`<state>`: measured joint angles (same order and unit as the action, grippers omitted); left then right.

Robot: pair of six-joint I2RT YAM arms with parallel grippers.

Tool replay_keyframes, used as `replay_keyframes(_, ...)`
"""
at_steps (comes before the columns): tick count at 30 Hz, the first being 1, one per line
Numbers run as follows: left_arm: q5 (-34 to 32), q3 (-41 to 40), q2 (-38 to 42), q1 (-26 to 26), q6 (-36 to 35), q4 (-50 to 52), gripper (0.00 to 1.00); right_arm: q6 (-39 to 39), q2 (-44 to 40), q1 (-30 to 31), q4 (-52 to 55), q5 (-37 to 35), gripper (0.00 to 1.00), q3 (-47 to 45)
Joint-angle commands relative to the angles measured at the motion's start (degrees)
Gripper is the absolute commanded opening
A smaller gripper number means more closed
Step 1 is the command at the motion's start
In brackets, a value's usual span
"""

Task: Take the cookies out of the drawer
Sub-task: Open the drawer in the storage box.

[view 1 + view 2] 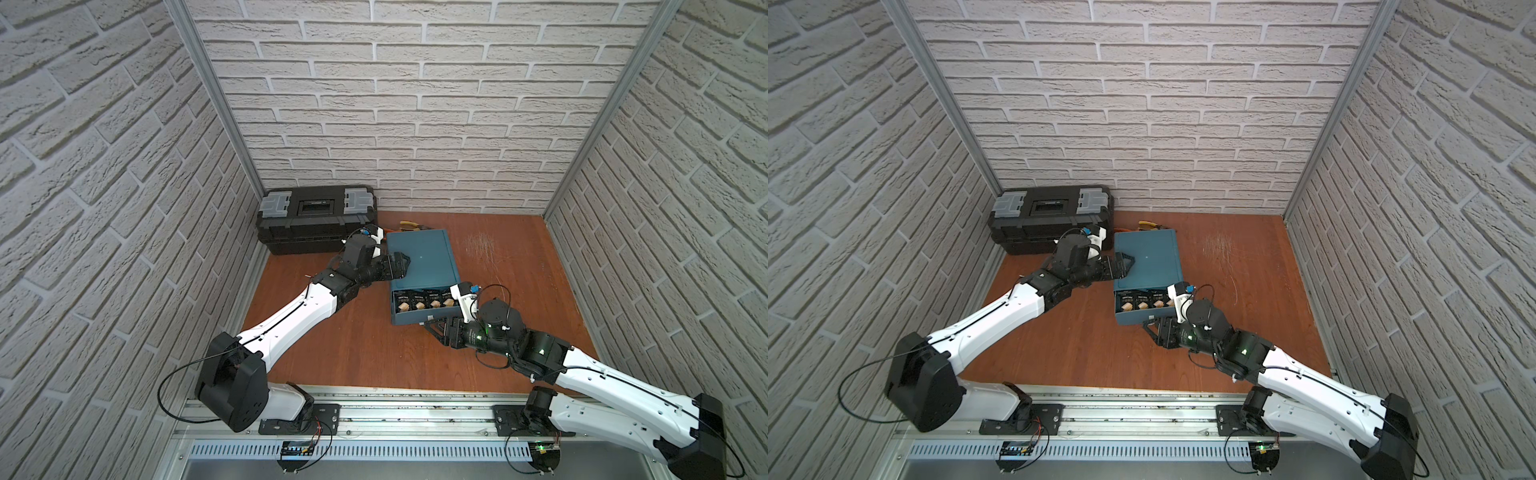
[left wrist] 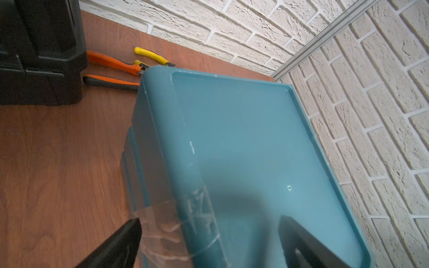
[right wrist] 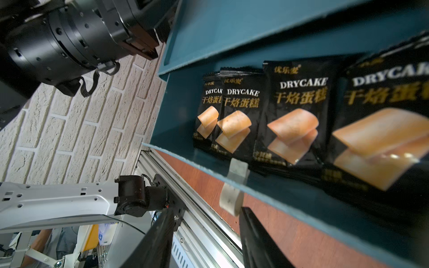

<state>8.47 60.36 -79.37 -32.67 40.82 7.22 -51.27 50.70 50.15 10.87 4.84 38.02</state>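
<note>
Cookies [image 3: 292, 120], four black packets each picturing a tan biscuit, lie side by side in the pulled-out drawer [image 3: 278, 192]; both top views show the row [image 1: 424, 301] [image 1: 1144, 301]. More of them cannot be made out.

Nearest the robot, the right gripper [image 3: 207, 213] sits well above the wooden surface [image 1: 374, 353], just in front of the drawer's front wall [image 1: 411, 326]. Its jaws are parted, with nothing between them. The packets lie beyond the front wall, inside the drawer and apart from the jaws. A white tab [image 3: 232, 197] folded over that wall hangs just past the fingertips [image 3: 253, 222]; whether it touches them cannot be told.

Behind the packets, the drawer runs into a teal case [image 1: 424, 257]. The left gripper [image 1: 401, 264] sits at the case's left edge. In the left wrist view its jaws [image 2: 210, 220] are spread wide and astride that edge: one finger lies over the flat top [image 2: 255, 139], the other beside the side wall. The cookies are well apart from these jaws.

Farther back, orange- and yellow-handled pliers [image 2: 116, 65] lie just behind the case. A black toolbox [image 1: 316, 216] stands in the far left corner.
</note>
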Motion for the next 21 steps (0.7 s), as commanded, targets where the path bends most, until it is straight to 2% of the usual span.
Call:
replay_keyframes(1,0.49,-0.50,-0.52,0.23,0.28,-2.34,0.98,0.04,0.49,0.34,-2.74,-2.87,0.49,-0.32)
replay_keyframes(11,0.65,-0.58,-0.64,-0.08,0.27,-2.55,0.98,-1.29,3.52,0.30,-6.28,-4.63,0.42,-0.98)
replay_keyframes(14,0.62,-0.67,-0.69,-0.35,0.31,-2.66,0.98,-1.31,3.88,0.30,-5.74,-5.62,0.33,-0.55)
replay_keyframes(18,0.75,-0.66,-0.69,-0.38,0.46,-2.74,0.98,-1.29,3.83,0.30,-3.08,-6.31,0.15,0.37)
replay_keyframes(21,0.76,-0.68,-0.68,-0.43,0.45,-2.88,0.98,-1.63,2.95,0.38,-0.68,-6.66,0.08,0.58)
